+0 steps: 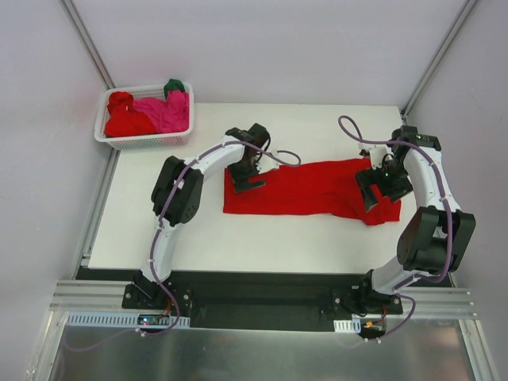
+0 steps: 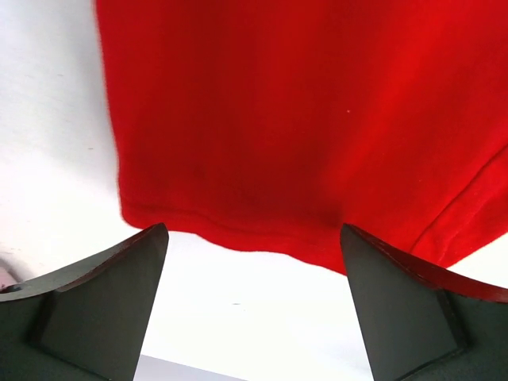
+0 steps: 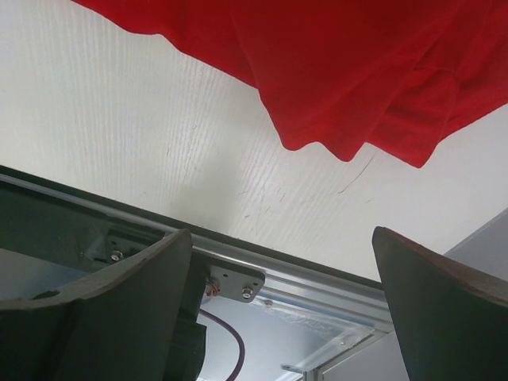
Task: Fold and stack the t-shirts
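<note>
Overhead view of a white table with two robot arms bolted at its near edge. At the far left corner stands a white lattice basket. In it lie a crumpled red shirt on the left, a pink shirt touching it on the right, and a green shirt poking over the far rim.

Further right, the left arm bends inward. The left gripper points down over the left end of the flat shirt, a bright red shirt laid out in a long band across the middle of the table. The wrist camera shows both its dark fingers spread wide apart with nothing between them. The shirt's hemmed edge lies just beyond the tips, with bare table in front of it.

The flat shirt runs left to right. It is smooth along most of its length and bunched at its right end.

Furthest right, the right gripper hangs above that bunched end. The wrist camera shows its fingers wide apart too, holding nothing and not touching the cloth. Rumpled red folds lie beyond the tips. Nearer the camera are bare table, a dark strip and a metal rail at the table's edge.
</note>
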You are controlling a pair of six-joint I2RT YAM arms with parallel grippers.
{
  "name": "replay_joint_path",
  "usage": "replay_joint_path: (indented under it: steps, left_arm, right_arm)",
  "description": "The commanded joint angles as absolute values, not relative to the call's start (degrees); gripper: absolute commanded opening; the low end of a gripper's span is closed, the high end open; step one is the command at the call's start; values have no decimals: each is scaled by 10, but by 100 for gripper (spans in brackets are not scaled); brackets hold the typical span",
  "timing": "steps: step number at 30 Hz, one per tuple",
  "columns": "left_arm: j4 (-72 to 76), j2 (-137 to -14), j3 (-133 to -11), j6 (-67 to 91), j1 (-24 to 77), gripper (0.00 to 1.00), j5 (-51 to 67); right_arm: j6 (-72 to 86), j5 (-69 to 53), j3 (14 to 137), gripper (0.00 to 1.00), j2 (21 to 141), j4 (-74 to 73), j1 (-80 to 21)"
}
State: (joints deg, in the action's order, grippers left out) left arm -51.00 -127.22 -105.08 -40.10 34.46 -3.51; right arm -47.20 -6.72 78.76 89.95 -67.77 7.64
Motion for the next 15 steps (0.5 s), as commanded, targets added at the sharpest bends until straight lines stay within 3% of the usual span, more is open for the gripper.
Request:
replay_joint_path:
  steps: [1, 15]
  left_arm:
    - [-514, -1266, -1085, -407, 339, 90, -22]
    - [-562, -1294, -1107, -390, 313, 87, 34]
  right_arm:
    - [-468, -83, 783, 100, 875, -689, 80]
    - [-471, -92, 771, 100, 872, -689, 80]
